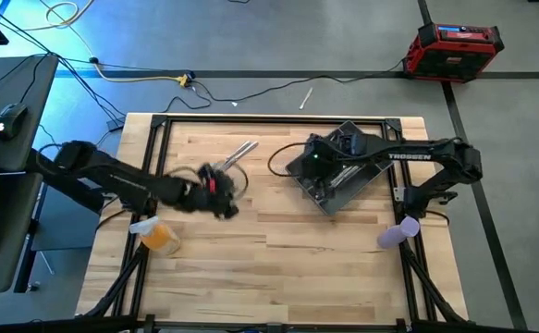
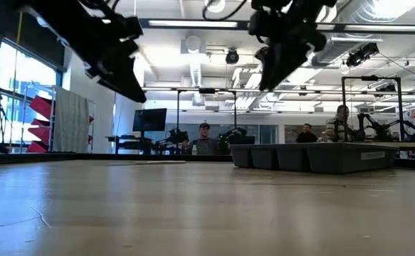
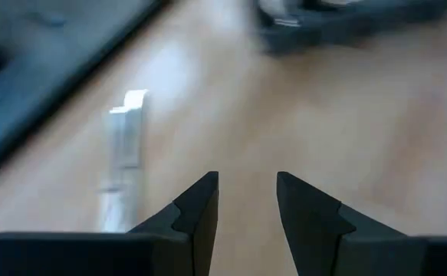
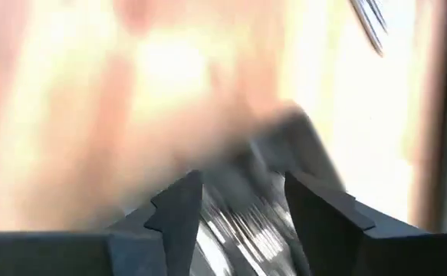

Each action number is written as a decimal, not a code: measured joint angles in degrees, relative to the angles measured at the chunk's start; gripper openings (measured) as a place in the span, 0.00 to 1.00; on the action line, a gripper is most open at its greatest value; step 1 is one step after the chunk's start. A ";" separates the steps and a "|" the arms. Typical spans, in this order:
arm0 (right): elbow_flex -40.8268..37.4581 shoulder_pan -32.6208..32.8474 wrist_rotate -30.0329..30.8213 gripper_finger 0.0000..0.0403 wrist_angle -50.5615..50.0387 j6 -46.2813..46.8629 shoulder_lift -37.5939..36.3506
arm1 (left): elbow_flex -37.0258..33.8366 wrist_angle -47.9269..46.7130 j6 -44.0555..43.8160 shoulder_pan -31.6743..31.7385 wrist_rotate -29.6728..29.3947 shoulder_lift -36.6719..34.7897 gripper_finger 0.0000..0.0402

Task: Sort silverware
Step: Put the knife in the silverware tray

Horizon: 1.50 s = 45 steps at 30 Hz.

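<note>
Silverware [image 1: 241, 153] lies loose on the wooden table [image 1: 278, 268], a few shiny pieces fanned toward one o'clock from the left gripper [image 1: 221, 185], whose fingers [image 3: 200, 211] stand apart and empty above the bare boards. The right gripper [image 1: 323, 159] hangs over the grey tray [image 1: 338, 199] at three o'clock from the silverware, its fingers [image 4: 179, 211] parted with blurred metal pieces showing between them. An orange cup [image 1: 158, 234] sits at seven o'clock, a purple one [image 1: 397, 233] at four. People sit at desks beyond the tray [image 2: 314, 158].

left gripper [image 1: 221, 185] motion-blurred from above, silverware [image 4: 238, 222] smeared between right fingers [image 4: 179, 207], tray [image 2: 314, 156] contents hidden
</note>
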 joint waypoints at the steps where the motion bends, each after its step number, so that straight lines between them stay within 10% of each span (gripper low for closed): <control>1: -1.43 1.28 -1.29 0.40 3.22 2.02 0.02 | 0.00 -0.52 1.14 2.94 1.81 -0.46 0.28; 7: -10.80 11.92 -1.29 0.32 28.39 17.18 0.17 | 0.00 -0.40 7.18 16.83 12.94 1.86 0.28; 14: -19.86 26.60 14.31 0.28 56.66 25.97 1.69 | -0.02 0.60 12.38 25.20 15.82 9.38 0.22; 25: -23.89 37.80 34.84 0.22 61.35 28.65 3.65 | 0.21 2.72 13.14 26.44 14.77 20.98 0.02; 37: -23.89 36.15 35.16 0.22 60.96 28.52 5.94 | 0.55 6.57 -3.29 11.81 27.80 18.07 0.00; 45: -23.89 33.21 32.28 0.22 61.38 35.33 11.25 | 3.98 9.02 -1.26 0.97 23.45 13.29 0.00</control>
